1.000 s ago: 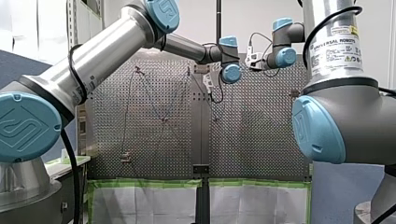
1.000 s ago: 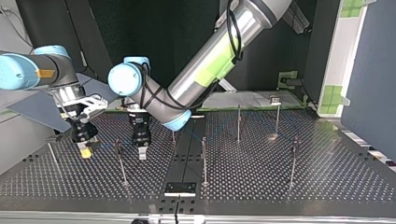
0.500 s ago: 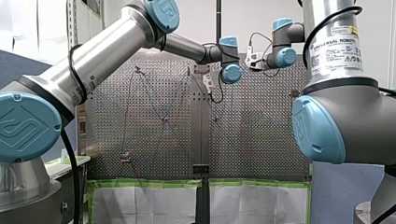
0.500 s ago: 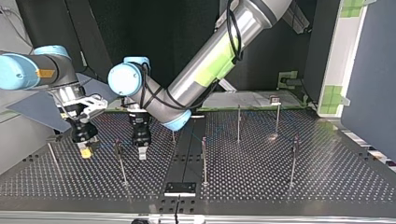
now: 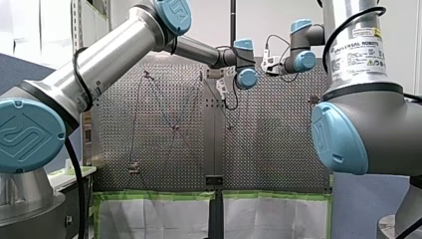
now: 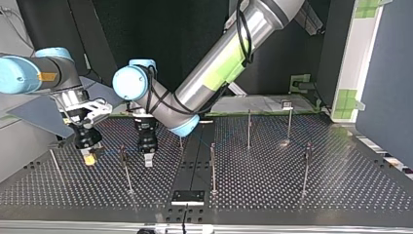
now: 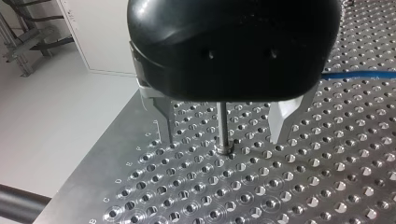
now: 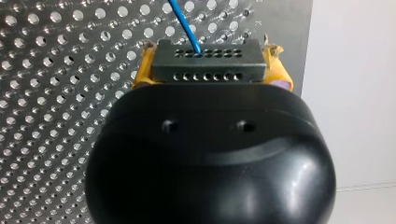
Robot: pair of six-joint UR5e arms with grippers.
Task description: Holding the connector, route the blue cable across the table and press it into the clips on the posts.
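Note:
In the right wrist view my right gripper [image 8: 210, 80] is shut on a dark grey connector [image 8: 208, 60], its yellow pads at both ends. The blue cable [image 8: 183, 22] leaves the connector's face over the perforated table. The top view shows my right gripper [image 6: 89, 157] low over the table at the left. My left gripper [image 6: 147, 159] hangs close beside it, with a thin post [image 6: 124, 163] between the two. In the left wrist view my left gripper [image 7: 222, 139] is open and holds nothing. A slim post [image 7: 222, 126] stands ahead between its fingers, and a stretch of blue cable [image 7: 359, 74] lies beside them.
Several more thin posts [image 6: 212, 165] [image 6: 249, 127] [image 6: 306, 165] rise from the perforated table [image 6: 272, 195]. A small black plate [image 6: 187, 196] sits at the top view's near edge. The table's edge [image 7: 116, 140] drops off close beside my left gripper.

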